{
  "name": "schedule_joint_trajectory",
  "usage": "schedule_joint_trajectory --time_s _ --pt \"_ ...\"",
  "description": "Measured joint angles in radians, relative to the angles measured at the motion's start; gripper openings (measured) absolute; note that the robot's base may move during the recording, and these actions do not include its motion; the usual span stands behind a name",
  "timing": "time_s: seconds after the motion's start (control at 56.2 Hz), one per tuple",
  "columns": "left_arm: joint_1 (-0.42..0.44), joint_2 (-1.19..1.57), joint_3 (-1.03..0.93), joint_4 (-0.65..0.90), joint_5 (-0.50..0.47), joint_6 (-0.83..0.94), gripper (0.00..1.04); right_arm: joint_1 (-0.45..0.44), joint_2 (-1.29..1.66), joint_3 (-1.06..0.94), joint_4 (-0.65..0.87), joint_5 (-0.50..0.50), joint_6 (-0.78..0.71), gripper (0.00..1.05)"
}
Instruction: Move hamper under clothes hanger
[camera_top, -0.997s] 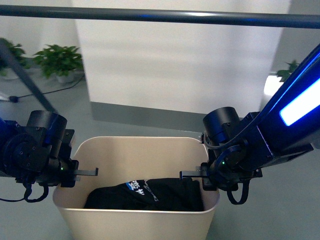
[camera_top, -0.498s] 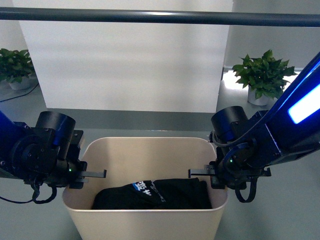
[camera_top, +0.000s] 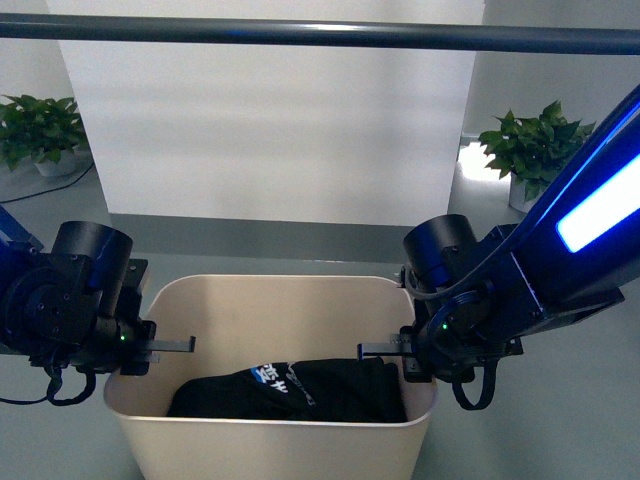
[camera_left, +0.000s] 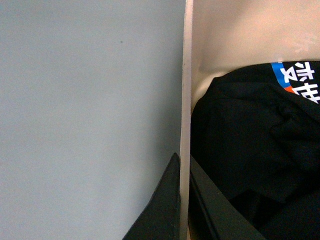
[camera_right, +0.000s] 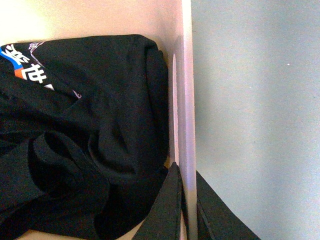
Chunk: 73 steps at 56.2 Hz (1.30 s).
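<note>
- Big white wall panel (camera_top: 270, 130) fills the background, standing past the rail, with a grey step along its foot.
- Grey floor (camera_top: 560, 420) all around. In both wrist views it's plain grey right outside the bin wall.
- Clothes hanger (camera_top: 320, 33): only the long dark round bar shows, running straight across the top of the front view, edge to edge. Legs are out of shot.
- Hamper (camera_top: 270, 440): the beige bin sits low and centred in the front view, between the two arms and below the bar. Can't tell if it's straight underneath or a bit nearer the robot, or whether its base is on the floor.
- Black garment (camera_top: 300, 390) with blue and white lettering is bunched in the bottom of the hamper, pressed up against the right wall.
- Two potted plants, one far left (camera_top: 40, 130) and one far right (camera_top: 525, 150), both back by the wall and well apart from the hamper.
- Left end effector (camera_left: 184, 200) is clamped on the hamper's left wall, one finger inside and one outside.
- Right end effector (camera_right: 187, 200) is doing the same on the right wall, its inside finger just beside the black garment.
</note>
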Motion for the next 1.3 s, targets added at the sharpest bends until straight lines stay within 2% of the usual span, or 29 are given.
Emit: schedule_joint_trajectory --time_s 0.392,0.427,0.569,0.676,0.783,0.997,1.05,1.086,1.139,1.175,1.228,1.299 --pt "-0.008 0.0 0.0 0.0 -0.001 0.0 0.04 -0.008 0.0 0.0 0.0 0.0 0.0 0.03" --pt "-0.008 0.0 0.0 0.0 -0.001 -0.001 0.04 -0.006 0.0 0.0 0.0 0.001 -0.002 0.06" --pt "-0.006 -0.004 0.0 0.0 -0.016 0.003 0.3 -0.006 -0.008 0.0 0.0 0.01 -0.009 0.33" --pt "-0.006 -0.006 0.0 0.0 -0.016 0.004 0.45 -0.006 -0.01 0.0 0.0 0.01 -0.009 0.47" --pt "-0.006 -0.006 0.0 0.0 -0.016 0.004 0.66 -0.006 -0.01 0.0 0.0 0.009 -0.009 0.68" --pt "-0.006 -0.006 0.0 0.0 -0.016 0.004 0.95 -0.006 -0.01 0.0 0.0 0.01 -0.01 0.96" --pt "-0.006 -0.006 0.0 0.0 -0.016 0.005 1.0 -0.006 -0.01 0.0 0.0 0.01 -0.009 0.99" --pt "-0.006 -0.006 0.0 0.004 -0.014 0.008 0.99 -0.006 -0.01 0.0 0.0 0.01 -0.009 0.97" --pt "-0.003 -0.014 -0.02 0.08 0.099 0.037 0.98 -0.006 -0.01 0.0 0.0 0.01 -0.01 0.96" --pt "-0.002 -0.026 -0.028 0.102 0.146 0.049 0.98 -0.006 -0.011 -0.007 0.025 0.034 0.002 0.97" --pt "-0.004 -0.056 -0.037 0.106 0.16 0.057 0.98 -0.005 -0.02 -0.039 0.123 0.111 0.039 0.97" --pt "-0.007 -0.113 -0.042 0.097 0.172 0.055 0.98 -0.005 -0.048 -0.063 0.182 0.154 0.058 0.97"
